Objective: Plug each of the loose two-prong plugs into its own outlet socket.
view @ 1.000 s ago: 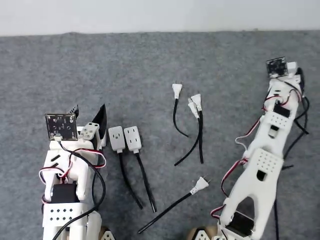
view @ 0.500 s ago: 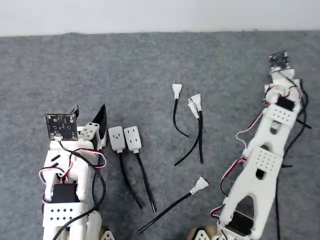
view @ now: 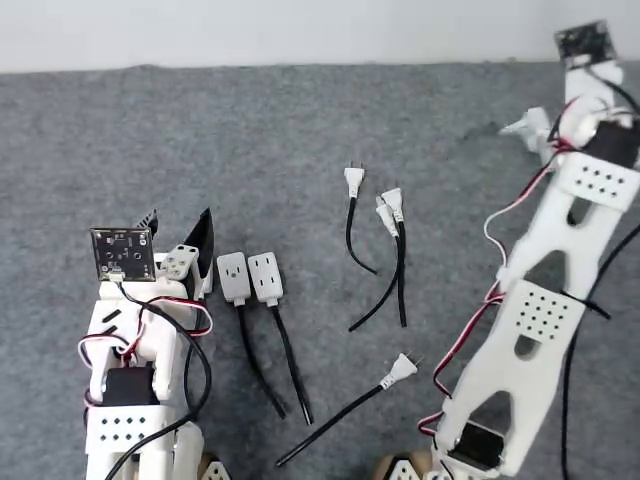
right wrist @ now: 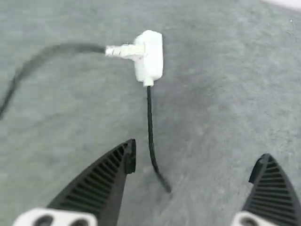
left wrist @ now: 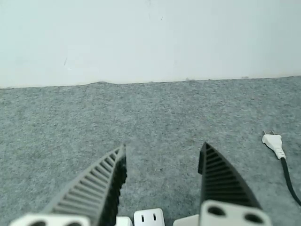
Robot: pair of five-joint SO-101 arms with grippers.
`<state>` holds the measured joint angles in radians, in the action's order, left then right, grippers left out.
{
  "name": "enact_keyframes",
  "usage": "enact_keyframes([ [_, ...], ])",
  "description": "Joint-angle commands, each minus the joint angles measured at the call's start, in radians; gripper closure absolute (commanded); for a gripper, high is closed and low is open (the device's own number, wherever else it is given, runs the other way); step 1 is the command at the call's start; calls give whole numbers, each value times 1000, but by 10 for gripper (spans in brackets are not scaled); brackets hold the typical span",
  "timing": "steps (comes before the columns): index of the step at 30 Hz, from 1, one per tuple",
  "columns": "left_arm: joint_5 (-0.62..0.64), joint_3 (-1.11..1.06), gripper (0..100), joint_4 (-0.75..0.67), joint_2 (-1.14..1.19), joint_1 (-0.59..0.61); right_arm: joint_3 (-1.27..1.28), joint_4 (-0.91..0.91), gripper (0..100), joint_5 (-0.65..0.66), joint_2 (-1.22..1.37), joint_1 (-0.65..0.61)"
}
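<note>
Two white outlet sockets (view: pixel 233 277) (view: pixel 265 277) lie side by side on the grey carpet, their black cords trailing toward the front. Just to their left my left gripper (view: pixel 178 215) (left wrist: pixel 163 148) stands open and empty, and one socket face (left wrist: pixel 148 217) shows below its fingers. Loose white two-prong plugs lie mid-table: one (view: pixel 353 180) (left wrist: pixel 273 140), a close pair (view: pixel 390 207), and one nearer the front (view: pixel 400 370). The right arm (view: pixel 590 180) stretches to the far right corner. Its gripper (right wrist: pixel 197 150) is open and empty, with a blurred white outlet socket, a plug (right wrist: pixel 148 56) in it, on the carpet beyond it.
The carpet ends at a white wall (view: pixel 300 30) along the back. Black cords (view: pixel 375 300) curl from the plugs across the middle. Bare carpet lies between the sockets and the plugs and across the far left.
The right arm has swung away toward the far right corner, its wrist camera rising toward the wall. The left arm, sockets and plugs have not moved.
</note>
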<state>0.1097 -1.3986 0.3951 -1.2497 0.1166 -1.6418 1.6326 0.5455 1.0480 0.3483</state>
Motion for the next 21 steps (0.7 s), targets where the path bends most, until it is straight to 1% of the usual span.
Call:
enact_keyframes([
  [1,6,10,754,-28,-11,-5,-37,171,634,-11,-188,-70],
  [5,6,8,754,-26,-11,-6,2,170,634,-9,-265,-65],
  [8,2,5,754,-26,-11,-23,109,170,634,-9,-315,-85],
  [16,0,-2,754,-26,-11,-34,675,165,634,-3,-407,-283],
  [18,0,-2,754,-26,-11,-34,792,165,634,15,-417,-340],
  [21,0,-2,754,-26,-11,-34,913,165,634,0,-435,-395],
])
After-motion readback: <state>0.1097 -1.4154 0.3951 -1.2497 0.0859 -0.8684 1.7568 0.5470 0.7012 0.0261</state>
